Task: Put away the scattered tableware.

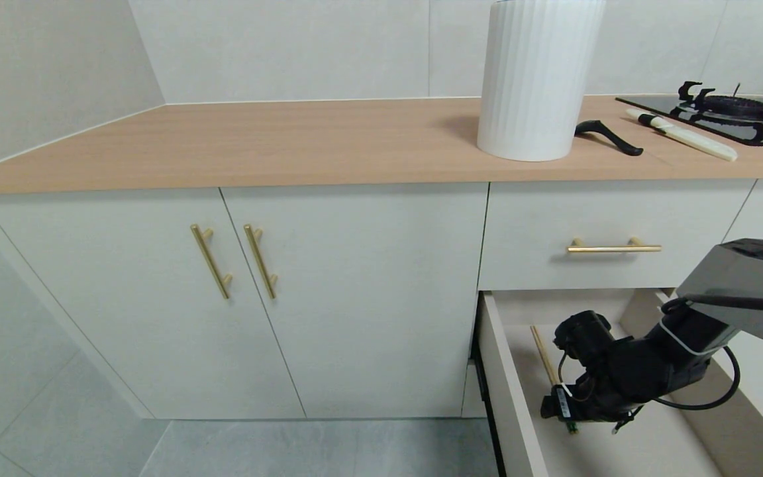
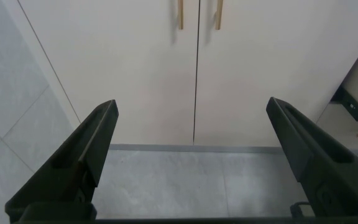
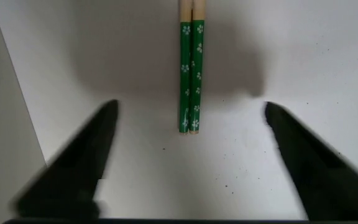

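Open drawer (image 1: 504,371) low on the robot's right, under the counter (image 1: 289,146) – the chopsticks (image 3: 190,68) lie flat on its floor near the left wall, the pair side by side and touching, green patterned ends toward the right wrist camera. The right gripper (image 3: 189,115) hangs inside the drawer just above them, jaws spread wide, one finger on each side of the pair and neither touching it, so nothing is gripped. My read: the chopsticks are stowed, and the wide gap is there so the fingers can lift straight up without dragging the pair along. The left gripper (image 2: 191,106) sits low in front of the closed cabinet doors (image 2: 197,62), jaws open and empty, pointing at the doors and floor. It looks parked out of the way, leaving the drawer to the other arm. On the counter a knife (image 1: 683,136) with a pale blade lies by the stove (image 1: 732,109), and a black-handled utensil (image 1: 610,136) pokes out from behind the tall white ribbed canister (image 1: 537,79) – its working end is hidden, can't tell what it is. Both probably remain to be put away. The drawer being left open fits that.
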